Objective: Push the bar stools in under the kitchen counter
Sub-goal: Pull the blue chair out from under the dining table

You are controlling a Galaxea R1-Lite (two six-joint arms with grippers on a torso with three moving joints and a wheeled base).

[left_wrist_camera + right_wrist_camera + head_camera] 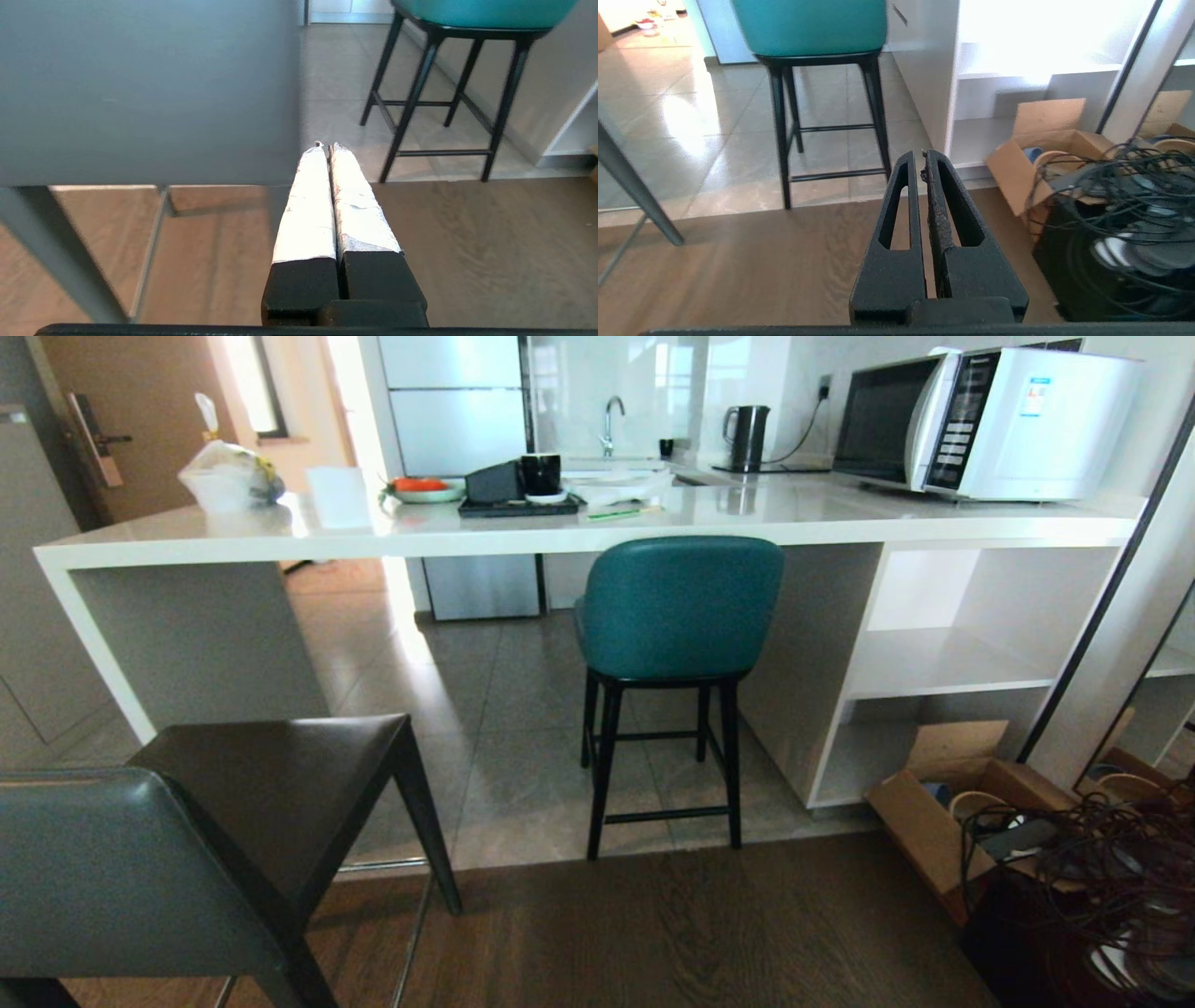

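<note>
**One stool in, one stool out**

While both arms hang idle, we keep the left pincer point(327, 145) and right pincer point(923, 152) closed on nothing. The teal stool point(676, 616) already sits against the surface point(579, 530), its seat under the white slab. The grey stool point(187, 840) stands well back from that surface, on wood floor, yet to be pushed. A microwave point(990, 420) rests on the surface.

1. Kitchen counter point(822, 513): glossy white stone-like slab.
2. Teal stool point(677, 607): smooth padded leather look, thin matt black legs.
3. Grey stool point(103, 868): smooth leather look.
4. Floor point(691, 933): matt wood, glossy tile beyond.
5. Box point(920, 821): cardboard.
</note>
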